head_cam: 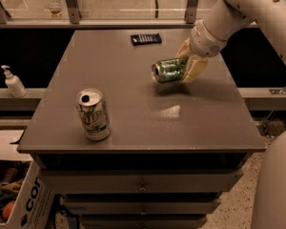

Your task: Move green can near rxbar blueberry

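Observation:
The green can [168, 70] is held on its side just above the table, its silver end facing left. My gripper [189, 65] is shut on it from the right, one pale finger [196, 69] in front and one behind. The rxbar blueberry [146, 38] lies flat near the table's far edge, a can's length or so behind and left of the can.
A white-and-silver can with green lettering [92, 113] stands upright at the front left of the grey table [133, 128]. A soap dispenser [12, 82] stands on a ledge to the left. A cardboard box [19, 199] sits on the floor at the lower left.

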You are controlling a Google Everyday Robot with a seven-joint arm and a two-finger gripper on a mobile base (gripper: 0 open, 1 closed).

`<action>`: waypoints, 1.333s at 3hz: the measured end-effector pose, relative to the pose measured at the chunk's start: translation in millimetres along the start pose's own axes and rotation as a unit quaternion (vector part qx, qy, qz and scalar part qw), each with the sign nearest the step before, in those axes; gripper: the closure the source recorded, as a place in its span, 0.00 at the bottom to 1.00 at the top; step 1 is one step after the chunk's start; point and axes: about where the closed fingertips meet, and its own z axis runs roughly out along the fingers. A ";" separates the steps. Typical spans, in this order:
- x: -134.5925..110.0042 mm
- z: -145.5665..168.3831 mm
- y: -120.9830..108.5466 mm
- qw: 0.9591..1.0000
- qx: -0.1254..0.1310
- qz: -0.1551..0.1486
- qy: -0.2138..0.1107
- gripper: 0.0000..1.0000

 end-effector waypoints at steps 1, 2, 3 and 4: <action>35.8 -30.3 -15.2 0.994 0.055 0.092 0.028 1.00; 35.0 -27.0 -15.5 0.992 0.054 0.112 0.026 1.00; 35.1 -26.7 -15.5 0.992 0.054 0.112 0.026 1.00; 35.9 -25.3 -23.8 0.990 0.072 0.110 0.045 1.00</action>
